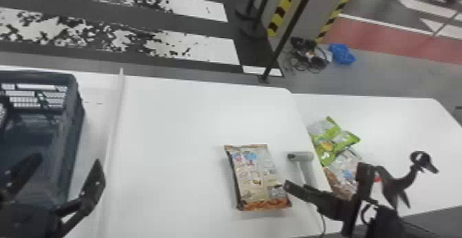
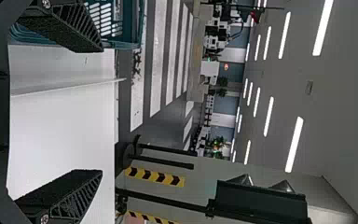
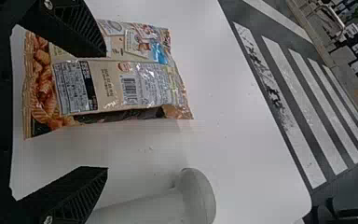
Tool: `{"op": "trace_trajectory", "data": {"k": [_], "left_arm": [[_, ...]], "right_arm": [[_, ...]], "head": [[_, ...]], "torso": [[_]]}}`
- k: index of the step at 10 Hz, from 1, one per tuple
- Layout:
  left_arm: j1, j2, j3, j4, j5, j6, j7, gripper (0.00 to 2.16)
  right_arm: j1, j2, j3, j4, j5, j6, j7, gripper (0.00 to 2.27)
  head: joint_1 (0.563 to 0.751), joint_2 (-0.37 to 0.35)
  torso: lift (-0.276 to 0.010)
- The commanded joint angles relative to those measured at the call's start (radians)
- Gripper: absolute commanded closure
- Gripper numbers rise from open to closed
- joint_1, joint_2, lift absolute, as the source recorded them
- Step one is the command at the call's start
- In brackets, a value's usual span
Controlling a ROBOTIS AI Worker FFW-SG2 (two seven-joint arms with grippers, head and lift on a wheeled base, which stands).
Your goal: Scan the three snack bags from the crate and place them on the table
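1. Right gripper [image 1: 326,179] first: it's open with nothing between its fingers, hanging over the right part of the worktop [image 1: 172,123], close to a bag and the scanner. In its wrist view one finger [image 3: 86,35] overlaps the bag, but I can't tell if they touch.
2. Left gripper [image 1: 68,160] is wide open too, nothing in it, over by the crate [image 1: 74,117] on the robot's left.
3. So, the bags. One brown snack bag [image 1: 256,177] lies flat on the middle worktop, barcode side up, just left of the scanner [image 1: 302,156].
4. The other two are on the second worktop [image 1: 405,127], off to the right: a green snack bag [image 1: 331,142], with an orange-and-beige snack bag [image 1: 343,172] right up against it on the near side. The right arm hides part of that last one.
5. Scanner's lying near the right edge of the middle worktop, with a cable [image 1: 323,220] showing near that edge.
6. Between the crate and the middle worktop there's a thin raised strip [image 1: 115,123].
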Motion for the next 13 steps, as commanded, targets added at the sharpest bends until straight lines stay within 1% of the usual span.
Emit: {"op": "trace_trajectory", "data": {"k": [1, 3, 4, 6, 7, 8, 9, 10, 12, 13], "left_arm": [[-0.002, 0.003, 0.005, 0.001, 0.002, 0.000, -0.001, 0.07], [-0.005, 0.003, 0.007, 0.001, 0.002, 0.000, -0.002, 0.07], [-0.006, 0.004, 0.005, -0.001, 0.002, 0.000, -0.002, 0.07], [-0.006, 0.003, 0.005, -0.002, 0.002, 0.012, -0.002, 0.07], [-0.006, 0.003, 0.005, -0.002, 0.002, 0.015, -0.002, 0.07], [-0.006, 0.003, 0.005, -0.002, 0.002, 0.015, -0.002, 0.07], [-0.008, 0.003, 0.005, -0.002, 0.003, 0.015, -0.002, 0.07], [-0.012, 0.003, 0.005, 0.002, 0.005, 0.015, -0.002, 0.07], [-0.017, 0.003, 0.007, 0.013, 0.008, 0.012, -0.002, 0.07], [-0.017, 0.003, 0.008, 0.015, 0.008, 0.012, -0.002, 0.07]], "right_arm": [[-0.035, -0.005, 0.011, 0.027, -0.007, 0.086, 0.015, 0.06], [-0.080, -0.017, 0.054, 0.093, -0.007, 0.092, 0.022, 0.06], [-0.110, -0.025, 0.083, 0.144, -0.002, 0.080, 0.038, 0.06], [-0.159, -0.034, 0.143, 0.250, 0.006, -0.018, 0.094, 0.07], [-0.176, -0.039, 0.178, 0.283, 0.029, -0.043, 0.127, 0.31], [-0.195, -0.039, 0.204, 0.311, 0.072, -0.055, 0.152, 1.19], [-0.202, -0.039, 0.223, 0.325, 0.107, -0.077, 0.153, 2.11], [-0.198, -0.037, 0.223, 0.326, 0.107, -0.116, 0.170, 2.23], [-0.167, -0.036, 0.197, 0.291, 0.072, -0.135, 0.183, 2.23], [-0.130, -0.034, 0.180, 0.222, 0.042, -0.110, 0.186, 2.23]], "head": [[0.695, -0.350], [0.695, -0.350], [0.695, -0.350], [0.695, -0.350], [0.695, -0.331], [0.695, -0.322], [0.695, -0.303], [0.695, -0.296], [0.695, -0.289], [0.695, -0.290]], "torso": [[-0.037], [-0.037], [-0.037], [-0.037], [-0.037], [-0.037], [-0.037], [-0.037], [-0.037], [-0.037]]}}
